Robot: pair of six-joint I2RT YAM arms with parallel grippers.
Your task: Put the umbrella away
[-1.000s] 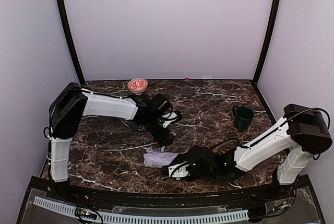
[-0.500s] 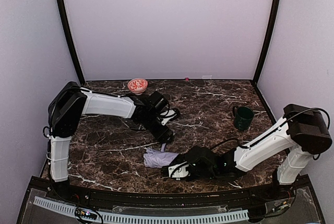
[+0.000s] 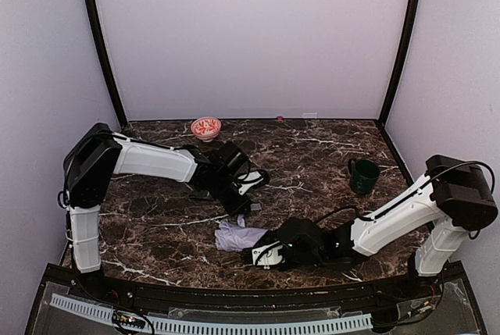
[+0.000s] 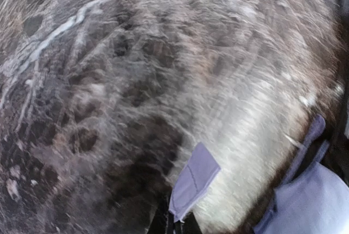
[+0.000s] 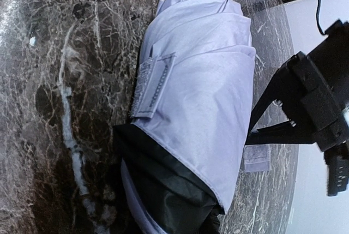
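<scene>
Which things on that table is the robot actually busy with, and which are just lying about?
Part of the job: the umbrella, near the front edge.
Just lying about: the green mug on the right; the red bowl at the back.

A dark brown marble table (image 3: 328,155) with white veins takes up the whole floor of the booth. At its far edge stands a plain pale lavender back wall (image 3: 250,38), and matching side walls close in the left (image 3: 39,77) and the right (image 3: 461,62). A black post rises from each far corner, the left post (image 3: 100,46) and the right post (image 3: 402,46), both leaning outward toward the top. A black frame (image 3: 234,296) runs along the near edge, with a white slotted strip (image 3: 234,325) just in front of it. The light is soft and even, leaving a pale sheen on the marble.
</scene>
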